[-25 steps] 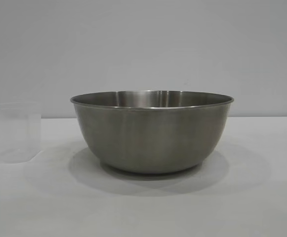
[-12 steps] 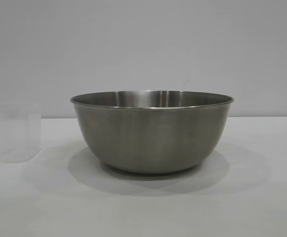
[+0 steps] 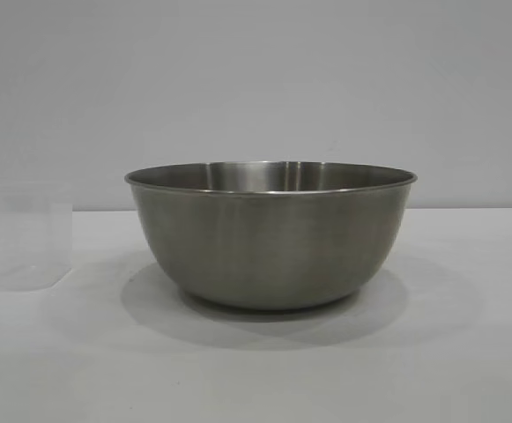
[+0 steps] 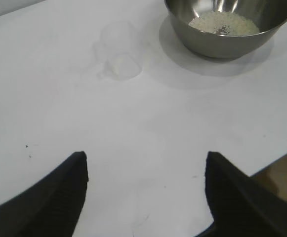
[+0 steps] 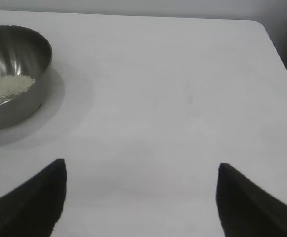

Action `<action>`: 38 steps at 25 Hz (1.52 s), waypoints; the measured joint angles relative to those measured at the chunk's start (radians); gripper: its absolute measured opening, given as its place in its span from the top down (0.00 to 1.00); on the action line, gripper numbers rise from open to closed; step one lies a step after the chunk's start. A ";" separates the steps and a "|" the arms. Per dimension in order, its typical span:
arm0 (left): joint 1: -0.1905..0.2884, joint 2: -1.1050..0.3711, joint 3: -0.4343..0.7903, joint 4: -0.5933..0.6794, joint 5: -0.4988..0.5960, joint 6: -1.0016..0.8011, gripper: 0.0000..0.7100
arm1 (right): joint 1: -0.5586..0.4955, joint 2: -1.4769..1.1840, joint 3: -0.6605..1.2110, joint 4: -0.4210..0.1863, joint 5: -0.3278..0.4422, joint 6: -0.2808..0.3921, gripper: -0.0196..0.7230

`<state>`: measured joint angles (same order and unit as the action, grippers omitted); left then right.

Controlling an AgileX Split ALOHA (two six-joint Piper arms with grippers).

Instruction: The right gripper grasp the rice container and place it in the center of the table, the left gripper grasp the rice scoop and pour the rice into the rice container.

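**Rice lies in the steel bowl, both tools spread and empty**

In the left wrist view, the left tool (image 4: 145,192), a black two-fingered claw with wedge-shaped fingers, hangs over bare white desk (image 4: 148,138) with its fingers spread wide and nothing between them. Beyond it stands the small clear plastic measuring cup, the rice scoop (image 4: 118,57), upright on the desk and apart from the tool. Farther on, just beside the scoop but not touching it, sits the large round stainless-steel mixing bowl, the rice container (image 4: 227,42), with a pale heap of white rice grains (image 4: 225,23) on its bottom.

In the right wrist view, the right tool (image 5: 141,197), a black claw with tapered fingers, is likewise spread wide and holds nothing, over open desk. The bowl lies well off from it, rice visible inside.

From the exterior view, the bowl (image 3: 270,233) rests upright mid-desk, the scoop (image 3: 26,236) standing to its left at the picture's edge.
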<state>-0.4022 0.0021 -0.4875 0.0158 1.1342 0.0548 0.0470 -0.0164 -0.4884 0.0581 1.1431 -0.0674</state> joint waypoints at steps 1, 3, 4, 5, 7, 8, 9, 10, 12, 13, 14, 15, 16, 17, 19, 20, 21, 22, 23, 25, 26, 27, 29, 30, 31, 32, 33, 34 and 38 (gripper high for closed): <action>0.000 0.000 0.002 0.000 -0.005 0.000 0.37 | 0.000 0.000 0.000 0.000 0.000 0.000 0.18; 0.000 0.000 0.002 0.000 -0.009 0.000 0.37 | 0.000 0.000 0.000 0.000 0.000 0.000 0.18; 0.000 0.000 0.004 0.000 -0.009 0.000 0.37 | 0.000 0.000 0.000 0.000 0.000 0.000 0.18; 0.000 0.000 0.004 0.000 -0.010 0.000 0.37 | 0.000 0.000 0.000 0.000 0.000 0.000 0.18; 0.000 0.000 0.004 0.000 -0.011 0.000 0.37 | 0.000 0.000 0.000 0.000 0.000 0.000 0.18; 0.000 0.000 0.004 0.000 -0.012 0.000 0.37 | 0.000 0.000 0.000 0.000 0.000 0.000 0.18; 0.000 0.000 0.004 0.000 -0.012 0.000 0.37 | 0.000 0.000 0.000 0.000 0.000 0.000 0.18; 0.000 0.000 0.004 0.000 -0.012 0.000 0.37 | 0.000 0.000 0.000 0.000 0.000 0.000 0.18; 0.000 0.000 0.004 0.000 -0.012 0.000 0.37 | 0.000 0.000 0.000 0.000 0.000 0.000 0.18; 0.000 0.000 0.004 0.000 -0.012 0.000 0.37 | 0.000 0.000 0.000 0.000 0.000 0.000 0.18; 0.000 0.000 0.004 0.000 -0.012 0.000 0.37 | 0.000 0.000 0.000 0.000 0.000 0.000 0.18; 0.000 0.000 0.004 0.000 -0.012 0.000 0.37 | 0.000 0.000 0.000 0.000 0.000 0.000 0.18; 0.000 0.000 0.004 0.000 -0.012 0.000 0.37 | 0.000 0.000 0.000 0.000 0.000 0.000 0.18; 0.000 0.000 0.004 0.000 -0.012 0.000 0.37 | 0.000 0.000 0.000 0.000 0.000 0.000 0.18; 0.002 0.000 0.004 0.000 -0.012 0.000 0.37 | 0.000 0.000 0.000 0.000 0.000 0.000 0.18; 0.012 0.000 0.004 0.000 -0.012 0.000 0.37 | 0.000 0.000 0.000 0.000 0.000 0.000 0.18; 0.032 0.000 0.004 0.000 -0.012 0.000 0.37 | 0.000 0.000 0.000 0.000 0.000 0.000 0.18; 0.058 0.000 0.004 0.000 -0.012 0.000 0.37 | 0.000 0.000 0.000 0.000 0.000 0.000 0.18; 0.082 0.000 0.004 0.000 -0.012 0.000 0.37 | 0.000 0.000 0.000 0.000 0.000 0.000 0.18; 0.148 0.000 0.004 0.000 -0.012 0.000 0.37 | 0.000 0.000 0.000 0.000 0.000 0.000 0.18; 0.176 0.000 0.004 0.000 -0.012 0.000 0.37 | 0.000 0.000 0.000 0.000 0.000 0.000 0.18; 0.209 0.000 0.004 0.000 -0.012 0.000 0.37 | 0.000 0.000 0.000 0.000 0.000 0.000 0.18; 0.270 0.000 0.004 0.000 -0.012 0.000 0.37 | 0.000 0.000 0.000 0.000 0.000 0.000 0.18; 0.294 0.000 0.004 0.000 -0.012 0.000 0.37 | 0.000 0.000 0.000 0.000 0.000 0.000 0.18; 0.322 0.000 0.004 0.000 -0.012 0.000 0.37 | 0.000 0.000 0.000 0.000 0.000 0.000 0.18; 0.346 0.000 0.004 0.000 -0.012 0.000 0.37 | 0.000 0.000 0.000 0.000 0.000 0.000 0.18; 0.364 -0.002 0.004 0.000 -0.012 0.000 0.37 | 0.000 0.000 0.000 0.000 0.000 0.000 0.18; 0.384 -0.005 0.004 0.000 -0.012 0.000 0.37 | 0.000 0.000 0.000 0.000 0.000 0.000 0.18; 0.426 -0.018 0.004 0.000 -0.015 0.000 0.37 | 0.000 0.000 0.000 0.000 0.000 0.000 0.18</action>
<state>0.0234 -0.0163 -0.4834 0.0158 1.1197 0.0548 0.0470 -0.0164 -0.4884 0.0581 1.1431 -0.0674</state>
